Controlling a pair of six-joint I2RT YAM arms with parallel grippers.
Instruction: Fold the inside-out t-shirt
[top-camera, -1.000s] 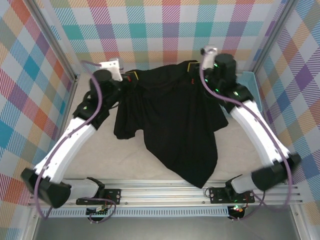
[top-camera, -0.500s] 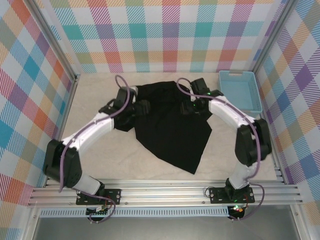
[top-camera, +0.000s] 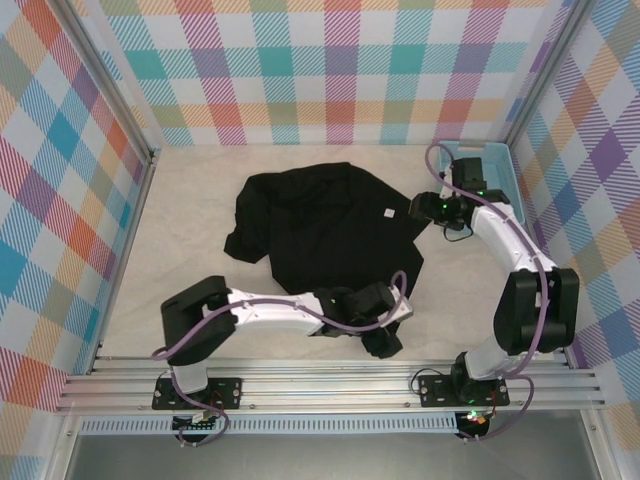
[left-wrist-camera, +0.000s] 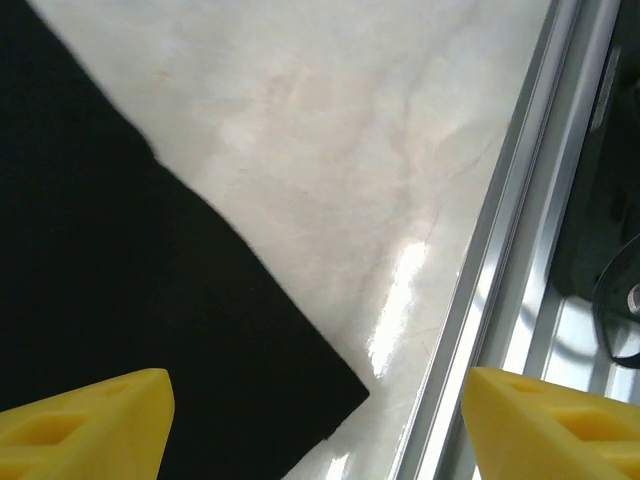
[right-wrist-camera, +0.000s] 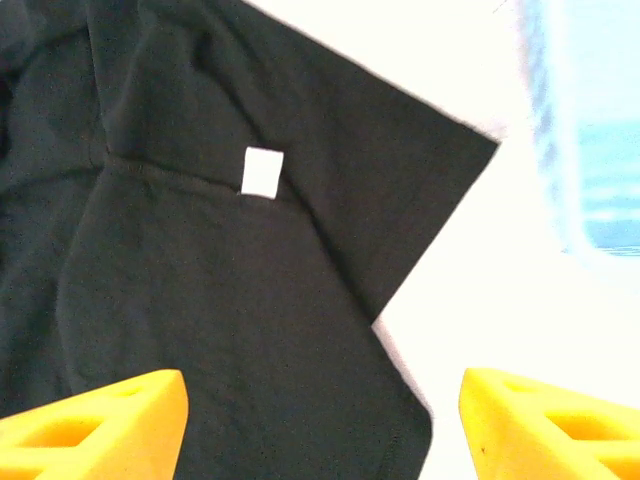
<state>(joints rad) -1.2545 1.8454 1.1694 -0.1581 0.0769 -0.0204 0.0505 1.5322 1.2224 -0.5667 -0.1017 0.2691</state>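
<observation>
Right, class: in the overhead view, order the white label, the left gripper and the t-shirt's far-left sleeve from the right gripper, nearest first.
1. white label: just left of the right gripper.
2. left gripper: well toward the front.
3. t-shirt's far-left sleeve: farthest, across the garment.

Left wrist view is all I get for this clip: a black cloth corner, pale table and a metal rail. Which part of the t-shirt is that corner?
Observer: In the top view it is the nearest tip of the t-shirt, which lies spread out and wrinkled; the left gripper is right at that tip.
Operator: And the right gripper?
Observer: The right gripper is open and holds nothing. It is above the shirt's right-hand edge, close to a small white tag.
Operator: Anything else on the table?
Observer: A light-blue basket stands in the far right corner, apart from the shirt.
</observation>
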